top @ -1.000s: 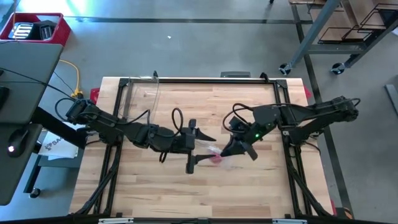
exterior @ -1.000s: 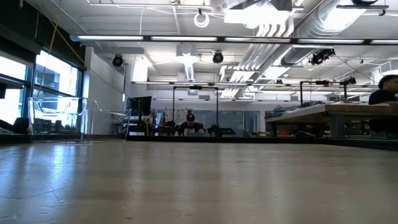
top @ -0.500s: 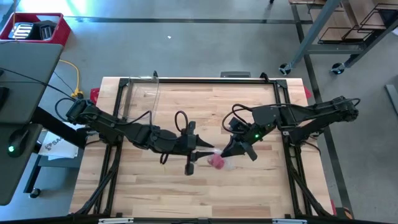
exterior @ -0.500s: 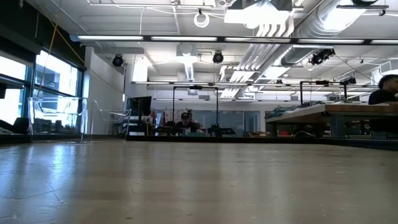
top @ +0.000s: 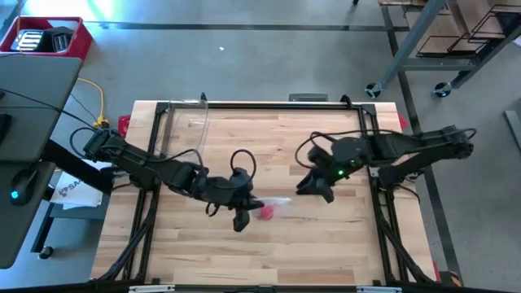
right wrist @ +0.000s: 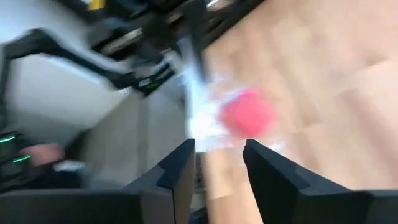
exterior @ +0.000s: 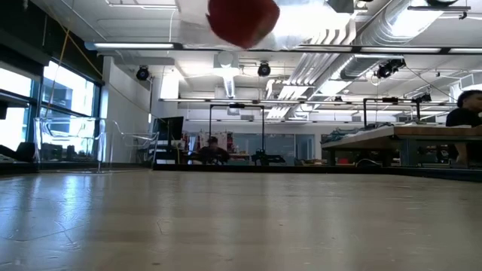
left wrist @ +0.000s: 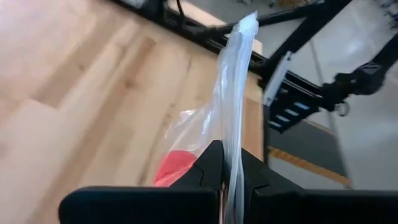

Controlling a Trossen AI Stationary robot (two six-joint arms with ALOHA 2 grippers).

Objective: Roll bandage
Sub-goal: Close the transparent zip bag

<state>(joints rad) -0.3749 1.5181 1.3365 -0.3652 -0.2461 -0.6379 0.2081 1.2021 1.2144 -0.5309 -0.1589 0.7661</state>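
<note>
At the left of the high view the left arm reaches across the counter [top: 342, 244] toward the centre, and its hand [top: 242, 213] sits just left of middle. A second ago that hand stood wide open; now it has closed fully on the edge of the clear bag [top: 277, 203], which its wrist view shows as a thin sheet of plastic [left wrist: 235, 93] pinched between the dark fingers [left wrist: 208, 163] and rising away from them. The bandage [top: 265, 213], a small red roll, lies inside that bag just right of the left hand, and has shifted a little leftward with it since the earlier frames. In the low view the red lump [exterior: 242, 19] now hangs at the top of the frame where nothing showed before, so the bag seems to be lifted clear of the counter (how high cannot be told).

Right of centre, the right hand [top: 313, 187] has let go. It had been shut on the bag's other end; now its fingers [right wrist: 180, 168] stand partly apart with nothing between them, and it has drawn back toward the upper right, apart from the bag.

So the bag has passed from right hand to left. The roll is not out of the plastic yet, and no rolling can begin until it is.
</note>
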